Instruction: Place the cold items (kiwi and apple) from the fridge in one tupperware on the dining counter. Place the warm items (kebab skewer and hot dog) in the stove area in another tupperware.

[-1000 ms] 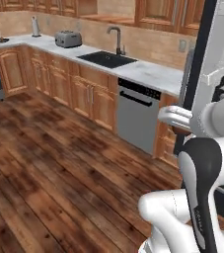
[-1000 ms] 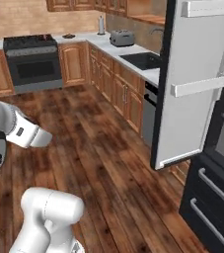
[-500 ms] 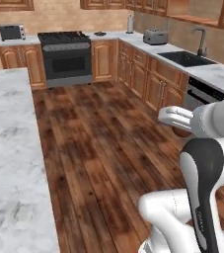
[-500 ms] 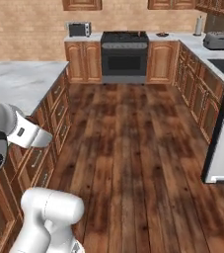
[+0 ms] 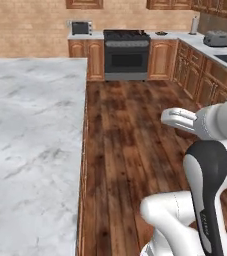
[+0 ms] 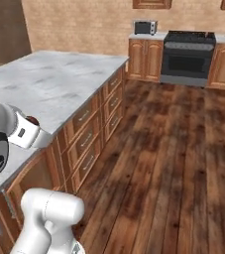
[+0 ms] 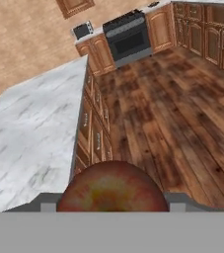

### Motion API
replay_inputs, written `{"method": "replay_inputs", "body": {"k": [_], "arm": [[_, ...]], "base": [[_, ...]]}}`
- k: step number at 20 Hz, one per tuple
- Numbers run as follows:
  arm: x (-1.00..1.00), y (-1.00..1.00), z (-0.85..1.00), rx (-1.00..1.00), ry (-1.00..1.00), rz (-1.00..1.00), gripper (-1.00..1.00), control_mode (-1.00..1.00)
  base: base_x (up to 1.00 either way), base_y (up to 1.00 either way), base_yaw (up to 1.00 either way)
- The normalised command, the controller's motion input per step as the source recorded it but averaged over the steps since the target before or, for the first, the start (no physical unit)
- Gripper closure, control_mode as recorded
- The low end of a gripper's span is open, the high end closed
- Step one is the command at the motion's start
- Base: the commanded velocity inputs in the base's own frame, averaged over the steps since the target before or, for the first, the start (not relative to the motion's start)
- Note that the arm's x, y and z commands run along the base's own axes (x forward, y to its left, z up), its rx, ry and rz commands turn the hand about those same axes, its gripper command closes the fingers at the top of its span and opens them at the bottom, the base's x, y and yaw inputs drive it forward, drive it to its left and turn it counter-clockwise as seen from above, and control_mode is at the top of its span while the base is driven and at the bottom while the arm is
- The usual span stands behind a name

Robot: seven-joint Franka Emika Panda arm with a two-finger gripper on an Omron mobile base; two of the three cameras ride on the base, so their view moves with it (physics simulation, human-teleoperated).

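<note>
Your apple (image 7: 113, 187), red with a yellowish blotch, sits right at the bottom of the hand view, wedged between the two finger tips, so the jaws are partly closed around it and carrying it. In the right base view you can catch a sliver of the same apple (image 6: 32, 120) poking out past the white hand, held over the floor to the right of the marble worktop (image 6: 59, 84).

That worktop (image 5: 30, 135) spreads wide on your left in the left base view, bare grey-veined marble with wooden drawers (image 6: 86, 136) below it. The wood plank floor (image 5: 130, 130) runs away ahead to the black stove (image 5: 126, 54) on the far wall. A small microwave (image 5: 80, 27) stands on the counter left of the stove, and a toaster (image 5: 216, 38) sits on the side counter to the right.
</note>
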Motion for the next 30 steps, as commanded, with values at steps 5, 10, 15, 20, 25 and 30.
{"method": "replay_inputs", "body": {"k": [5, 10, 15, 20, 25, 30], "arm": [[0.00, 0.00, 0.00, 0.00, 0.00, 0.00, 1.00, 1.00], [0.00, 0.00, 0.00, 0.00, 0.00, 0.00, 1.00, 1.00], [0.00, 0.00, 0.00, 0.00, 0.00, 0.00, 1.00, 1.00], [0.00, 0.00, 0.00, 0.00, 0.00, 0.00, 1.00, 1.00], [0.00, 0.00, 0.00, 0.00, 0.00, 0.00, 1.00, 1.00], [0.00, 0.00, 0.00, 0.00, 0.00, 0.00, 1.00, 1.00]], "base": [[-0.68, 0.00, 0.40], [-0.65, 0.00, 0.34], [-0.67, 0.00, 0.36], [-0.96, 0.00, 0.36], [-0.96, 0.04, 0.15], [-0.37, 0.65, 0.12]]}}
